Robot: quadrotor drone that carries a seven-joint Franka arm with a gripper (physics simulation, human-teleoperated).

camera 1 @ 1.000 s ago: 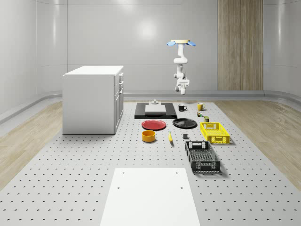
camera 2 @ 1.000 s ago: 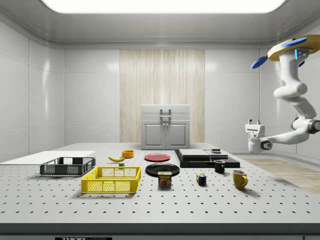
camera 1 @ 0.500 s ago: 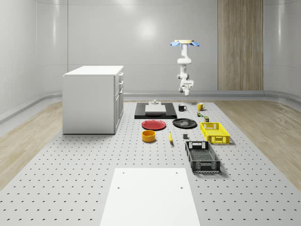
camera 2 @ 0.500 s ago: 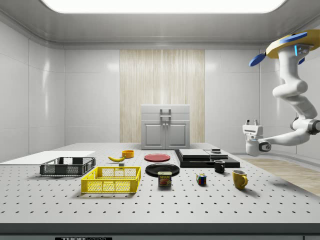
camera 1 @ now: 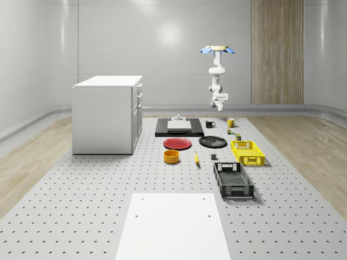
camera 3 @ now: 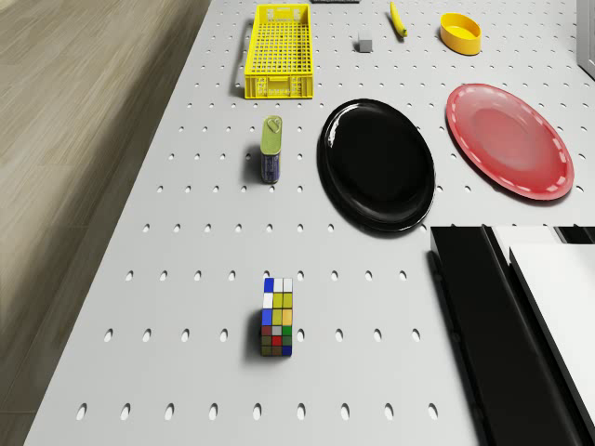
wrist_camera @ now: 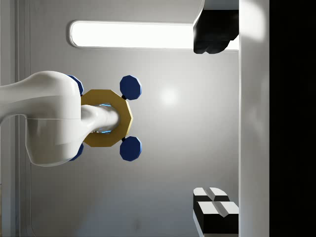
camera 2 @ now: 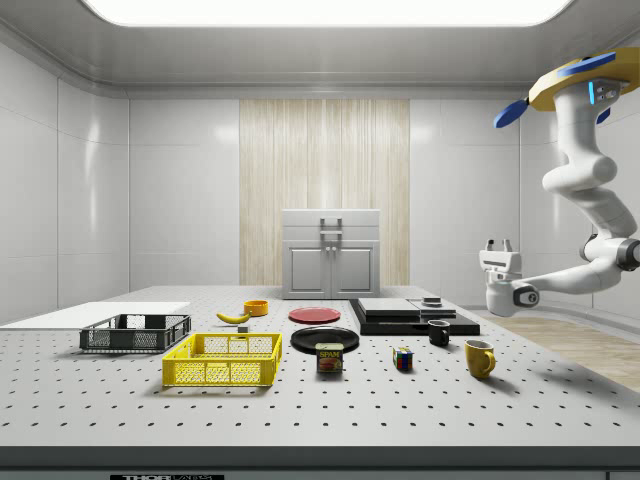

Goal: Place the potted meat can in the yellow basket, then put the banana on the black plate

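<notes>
Hovering high beyond the mugs, gripper (camera 2: 498, 246) upturned, spread and empty; risks toppling the upright can (camera 3: 271, 150) on a rushed descent.

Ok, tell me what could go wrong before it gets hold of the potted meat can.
1. The drone hovers high near the table's far end, open tool pointing up; swinging the arm down may upset the hover.
2. The Rubik's cube and yellow mug lie before the potted meat can; a low approach could knock them.
3. The can stands close beside the black plate; the tool might catch its rim.
</notes>
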